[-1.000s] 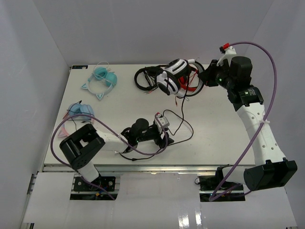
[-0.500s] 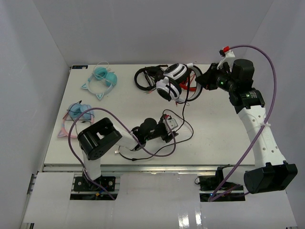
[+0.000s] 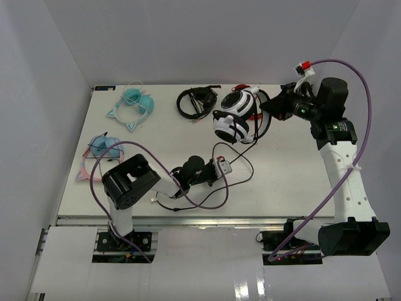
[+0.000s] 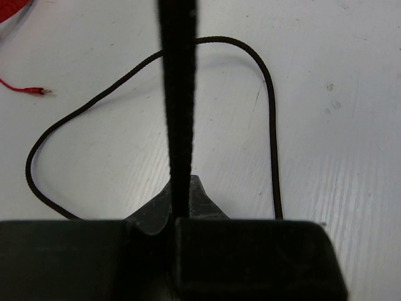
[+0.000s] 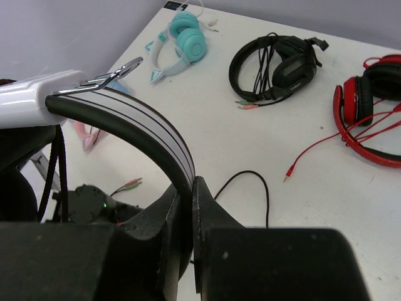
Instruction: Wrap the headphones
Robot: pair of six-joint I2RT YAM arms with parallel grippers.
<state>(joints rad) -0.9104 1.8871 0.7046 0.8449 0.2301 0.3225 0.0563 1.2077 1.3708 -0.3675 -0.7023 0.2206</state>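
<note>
The white headphones are being held up over the far right part of the surface, apparently lifted off it. The headband is being grasped by the right gripper, its jaws clenched on the arch. The round cups are being shown from above as white-and-black rings. The band is being seen as a smooth white shell over a black underside marked with thin pale lines.

The thin black cable is being pinched in the closed jaws of the left gripper. One stretch is being pulled straight upward, while the slack is lying in a loose loop on the surface. Its weave is looking matte and braided, limp rather than springy.

The step in hand is being judged as drawing the cable out ahead of winding. Next, the cable is likely needing to be carried round the headphones under light tension, with the slack fed cleanly.

Beyond, an all-black pair, a red pair and a teal cat-ear pair are lying apart.
</note>
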